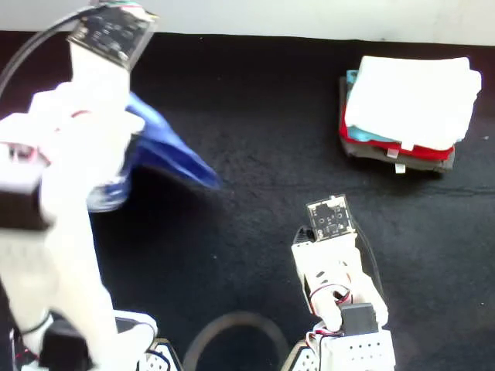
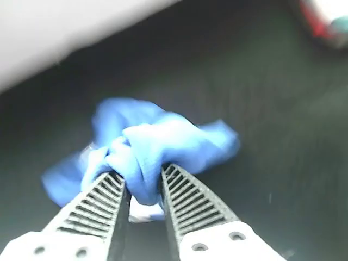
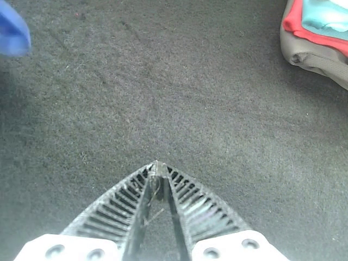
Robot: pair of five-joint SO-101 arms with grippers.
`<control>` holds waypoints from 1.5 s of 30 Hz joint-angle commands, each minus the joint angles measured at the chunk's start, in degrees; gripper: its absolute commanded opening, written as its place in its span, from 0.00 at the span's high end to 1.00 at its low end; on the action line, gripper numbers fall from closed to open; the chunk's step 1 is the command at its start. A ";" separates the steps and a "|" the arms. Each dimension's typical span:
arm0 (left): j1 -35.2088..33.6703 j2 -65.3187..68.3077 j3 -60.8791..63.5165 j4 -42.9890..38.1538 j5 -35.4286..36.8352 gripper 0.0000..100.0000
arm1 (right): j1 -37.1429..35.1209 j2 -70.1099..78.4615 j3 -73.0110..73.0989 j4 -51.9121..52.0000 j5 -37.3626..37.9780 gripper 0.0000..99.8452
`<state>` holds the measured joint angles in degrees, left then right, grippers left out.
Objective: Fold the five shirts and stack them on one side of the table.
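At the left of the dark table (image 1: 263, 116), the left gripper (image 2: 142, 175) clamps a bunched blue shirt (image 2: 163, 142). Right of centre, the right gripper (image 3: 156, 166) holds its jaws closed, empty. A stack of folded shirts (image 1: 410, 104), white on top, sits far right.

White arms (image 1: 69, 255), ribbed fingers (image 2: 100, 204), black circuit boards (image 1: 331, 217), red and white wires (image 1: 334, 294)

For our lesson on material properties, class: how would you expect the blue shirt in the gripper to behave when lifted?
Probably floppy: the blue shirt bunches into crumpled folds where the left gripper pinches it. Likely light, since one pinch seems to hold it. A loose end trails out, so it may drag.
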<state>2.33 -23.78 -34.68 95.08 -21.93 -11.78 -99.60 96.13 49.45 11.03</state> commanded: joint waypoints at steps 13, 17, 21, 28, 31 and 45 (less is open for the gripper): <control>2.51 -3.21 13.93 -6.15 0.35 0.99 | -0.31 -0.31 7.78 -0.13 -0.09 0.99; -4.44 -3.30 24.92 -6.42 0.09 0.99 | -0.31 -0.31 7.78 -0.13 -0.09 0.99; -12.26 -3.12 32.66 -6.42 0.09 0.99 | -0.31 -0.31 7.78 -0.13 -0.09 0.99; -18.24 -3.21 46.90 -7.03 0.09 0.99 | -0.31 -0.31 7.78 -0.13 -0.18 0.99; -19.21 -3.38 50.77 -8.09 0.26 0.99 | -0.31 -0.31 7.78 -0.13 -0.18 0.99; -21.32 -28.79 67.30 -12.92 0.00 0.99 | -0.31 -0.31 7.78 -0.13 -0.09 0.99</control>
<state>-18.51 -46.37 25.80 85.85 -21.93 -11.78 -99.60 96.13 49.45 11.03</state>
